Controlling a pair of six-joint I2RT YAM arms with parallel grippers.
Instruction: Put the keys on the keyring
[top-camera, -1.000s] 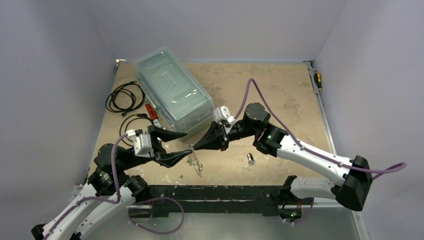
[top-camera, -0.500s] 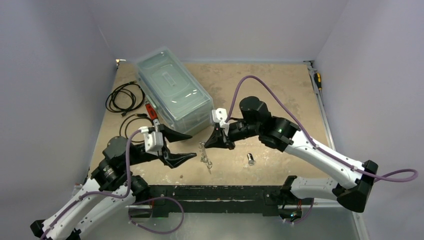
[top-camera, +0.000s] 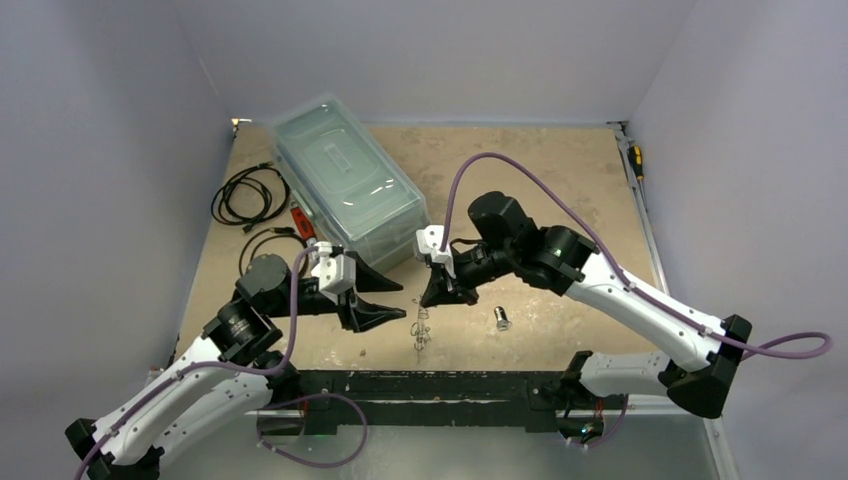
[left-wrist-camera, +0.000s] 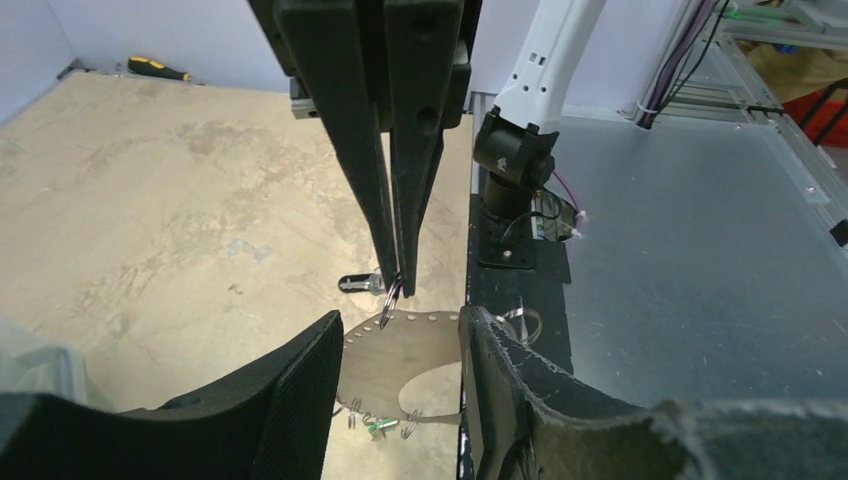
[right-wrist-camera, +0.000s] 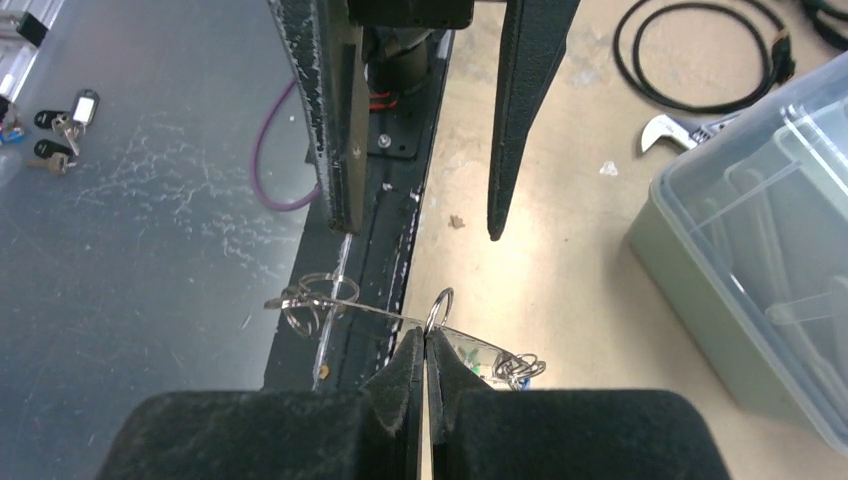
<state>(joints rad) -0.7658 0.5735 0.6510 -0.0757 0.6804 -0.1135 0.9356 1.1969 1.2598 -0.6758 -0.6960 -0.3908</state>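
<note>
Right claw (right-wrist-camera: 424, 338) clamped on keyring (left-wrist-camera: 388, 350) by bench (top-camera: 560, 180) near edge | left claw (left-wrist-camera: 402, 318) spread just short of it | closing to be centred

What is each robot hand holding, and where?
The right hand pinches the keyring at its upper edge. The left hand is open, holding nothing.

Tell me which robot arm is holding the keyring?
The right arm's fingers: they are pinched shut on the top edge of the keyring. The left arm's fingers stand apart, their tips just short of it.
</note>
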